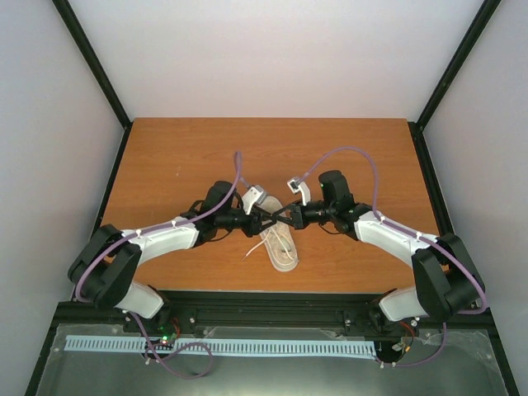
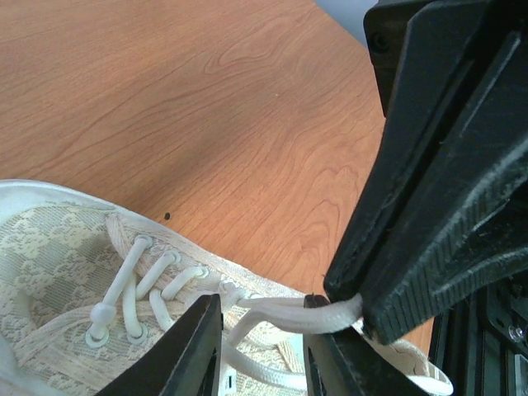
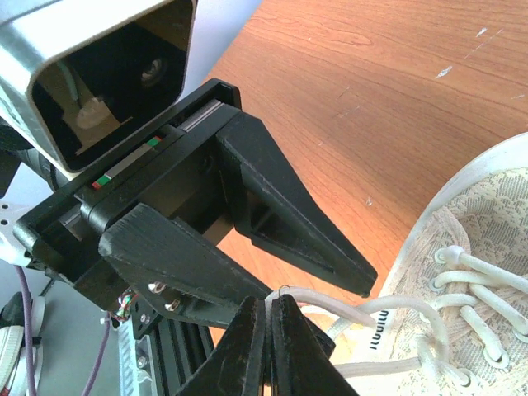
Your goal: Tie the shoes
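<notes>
1. Your shoe (image 1: 282,247) lies toward 6 o'clock on the counter (image 1: 181,157), close to the near edge, its length running roughly 12 to 6. A loose end (image 1: 252,250) trails onto the wood at its 8 o'clock side.
2. Over the shoe's 12 o'clock end, your right pincer (image 3: 270,304) is closed tight, tips together on a strand of lace (image 3: 388,309).
3. Facing it, your left pincer (image 2: 262,318) stands partly open. Its fingers straddle that same strand and grip nothing.
4. Pull with the right now and the strand will likely slide through the left's gap, leaving you no loop.
5. The right's hold sits at the very tips, so a sharp tug could slip the lace free.
6. Nothing pins the shoe. A sideways pull toward 3 or 9 o'clock may drag or tip it.
7. The two pincers are almost touching. Close the left off-line and it could strike the right's fingers.
</notes>
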